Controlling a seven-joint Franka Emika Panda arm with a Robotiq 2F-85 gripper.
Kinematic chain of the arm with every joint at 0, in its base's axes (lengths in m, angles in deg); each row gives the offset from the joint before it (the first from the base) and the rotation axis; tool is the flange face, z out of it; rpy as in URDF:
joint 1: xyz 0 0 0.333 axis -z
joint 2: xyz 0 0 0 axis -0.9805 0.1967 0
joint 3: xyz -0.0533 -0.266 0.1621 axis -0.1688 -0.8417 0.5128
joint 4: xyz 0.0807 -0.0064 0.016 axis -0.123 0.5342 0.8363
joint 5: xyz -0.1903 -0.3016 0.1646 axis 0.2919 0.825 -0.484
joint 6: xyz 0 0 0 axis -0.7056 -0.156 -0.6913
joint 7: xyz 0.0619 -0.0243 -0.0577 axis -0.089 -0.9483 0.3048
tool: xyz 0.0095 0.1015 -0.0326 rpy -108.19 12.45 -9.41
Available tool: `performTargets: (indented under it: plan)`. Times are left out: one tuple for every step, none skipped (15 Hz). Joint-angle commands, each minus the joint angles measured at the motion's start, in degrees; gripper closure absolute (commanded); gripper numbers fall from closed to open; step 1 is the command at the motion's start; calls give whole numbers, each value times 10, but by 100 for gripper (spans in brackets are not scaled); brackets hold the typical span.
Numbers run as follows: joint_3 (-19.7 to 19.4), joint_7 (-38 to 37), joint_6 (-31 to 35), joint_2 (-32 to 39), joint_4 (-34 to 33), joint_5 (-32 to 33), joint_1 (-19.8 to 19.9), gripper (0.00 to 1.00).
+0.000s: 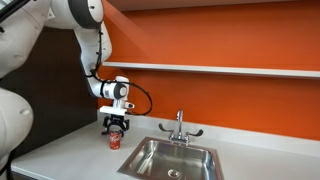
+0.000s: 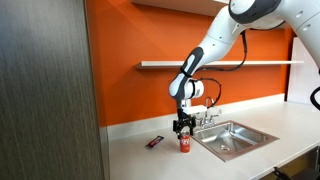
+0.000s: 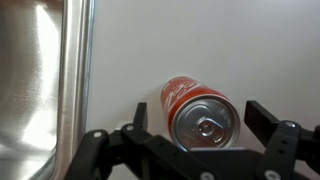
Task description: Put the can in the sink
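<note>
The spread pincer (image 3: 198, 115) hangs around the small red metal can (image 3: 190, 95), which looks light, slippery and easy to dent, so pinch its round sides gently.

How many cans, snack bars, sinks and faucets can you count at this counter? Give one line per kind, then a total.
Red can: 1
Dark snack bar: 1
Sink: 1
Faucet: 1
Total: 4

The can (image 1: 115, 141) stands on the counter (image 1: 60, 157) beside the sink (image 1: 160, 160), under the claw (image 1: 116, 128).
</note>
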Motion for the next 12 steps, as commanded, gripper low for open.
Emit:
performTargets:
  plan:
    - [8,-5,-8,11,-21,11,8,0]
    - [8,-4,-9,12,-23,11,8,5]
    - [8,-5,-9,13,-25,11,8,26]
    - [8,-4,-9,15,-27,10,8,29]
    - [8,-5,-10,17,-28,10,8,31]
    - [8,-5,-10,18,-29,10,8,37]
    - [8,-6,-11,19,-30,10,8,45]
    - [8,-7,-12,20,-32,8,9,54]
    - [8,-8,-13,21,-34,8,9,61]
    - [7,-8,-13,21,-35,7,9,61]
    - [7,-9,-14,22,-36,6,10,61]
    - [7,-10,-16,22,-37,5,11,61]
